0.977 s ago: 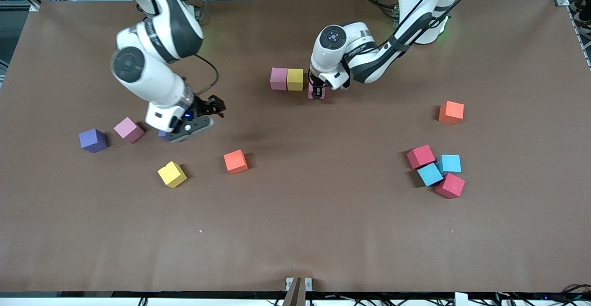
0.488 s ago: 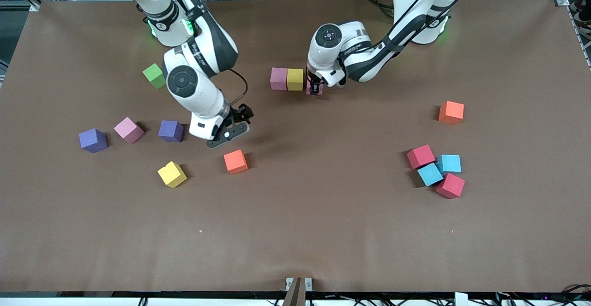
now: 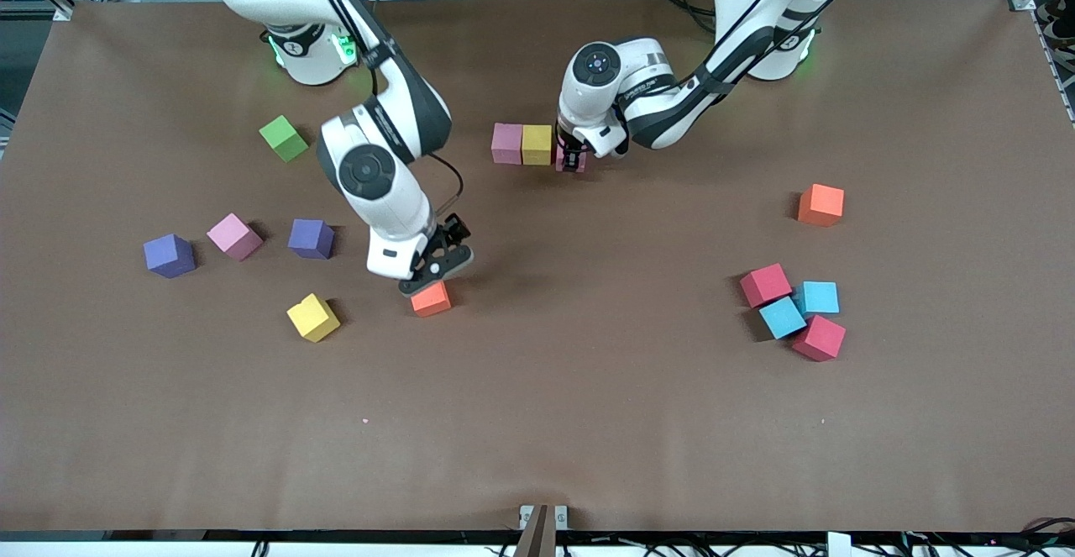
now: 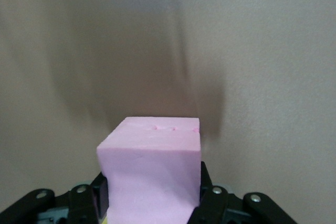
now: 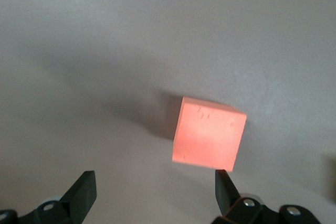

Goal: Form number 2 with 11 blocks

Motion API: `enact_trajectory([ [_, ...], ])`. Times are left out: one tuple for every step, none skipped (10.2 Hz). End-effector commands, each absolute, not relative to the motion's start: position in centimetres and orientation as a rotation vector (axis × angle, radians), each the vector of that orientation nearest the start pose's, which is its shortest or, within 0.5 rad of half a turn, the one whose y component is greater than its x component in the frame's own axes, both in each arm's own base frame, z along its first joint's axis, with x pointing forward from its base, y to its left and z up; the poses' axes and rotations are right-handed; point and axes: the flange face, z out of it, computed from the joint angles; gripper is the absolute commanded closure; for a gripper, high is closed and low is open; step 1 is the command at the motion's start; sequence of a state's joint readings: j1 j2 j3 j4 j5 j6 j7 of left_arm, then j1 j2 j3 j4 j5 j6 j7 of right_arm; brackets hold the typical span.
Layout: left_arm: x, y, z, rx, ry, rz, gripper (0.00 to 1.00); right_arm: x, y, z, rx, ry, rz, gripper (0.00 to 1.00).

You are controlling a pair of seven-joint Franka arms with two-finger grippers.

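We saw the left gripper low at the worktop, its jaws clamped on a pink block just beside the yellow block, which touched another pink block; these made the beginning of the number 2.

The right gripper hung just above an orange block, jaws spread wide and empty, the block lower and off to one side.

Toward the right arm's end we noted two purple blocks, a pink one, a yellow one and a green cube.

Toward the left arm's end lay a second orange block, two red and two blue.

We found small writing on the left arm, but we could not read it.
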State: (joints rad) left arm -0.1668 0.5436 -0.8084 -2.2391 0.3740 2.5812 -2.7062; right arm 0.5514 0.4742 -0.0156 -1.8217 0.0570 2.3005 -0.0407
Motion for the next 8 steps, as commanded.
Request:
enact_trajectory([
  [28.4, -46.4, 20.0, -2.28, -2.109, 0.272, 0.75, 58.0, 32.6, 26.0, -3.007, -0.801, -0.002, 0.0],
  [28.6, -46.5, 20.1, -2.28, -2.113, 0.276, 0.75, 58.5, 32.5, 24.7, -3.004, -0.785, -0.043, 0.0],
  [28.4, -46.6, 20.0, -2.279, -2.11, 0.281, 0.75, 58.6, 32.3, 23.2, -3.007, -0.784, -0.047, 0.0],
  [28.4, -46.6, 20.0, -2.28, -2.109, 0.284, 0.75, 58.7, 32.0, 22.2, -3.015, -0.761, -0.026, 0.0],
  [28.5, -46.7, 20.0, -2.279, -2.11, 0.287, 0.75, 58.7, 31.7, 21.5, -3.021, -0.751, -0.012, 0.0],
  [28.6, -46.8, 20.0, -2.277, -2.113, 0.292, 0.75, 58.8, 31.5, 21.1, -3.024, -0.746, -0.013, 0.0],
  [28.5, -46.9, 19.8, -2.275, -2.109, 0.298, 0.75, 58.9, 31.5, 20.5, -3.023, -0.743, -0.029, 0.0],
  [28.5, -46.9, 19.7, -2.274, -2.108, 0.299, 0.74, 59.0, 31.5, 20.4, -3.024, -0.734, -0.041, 0.0],
])
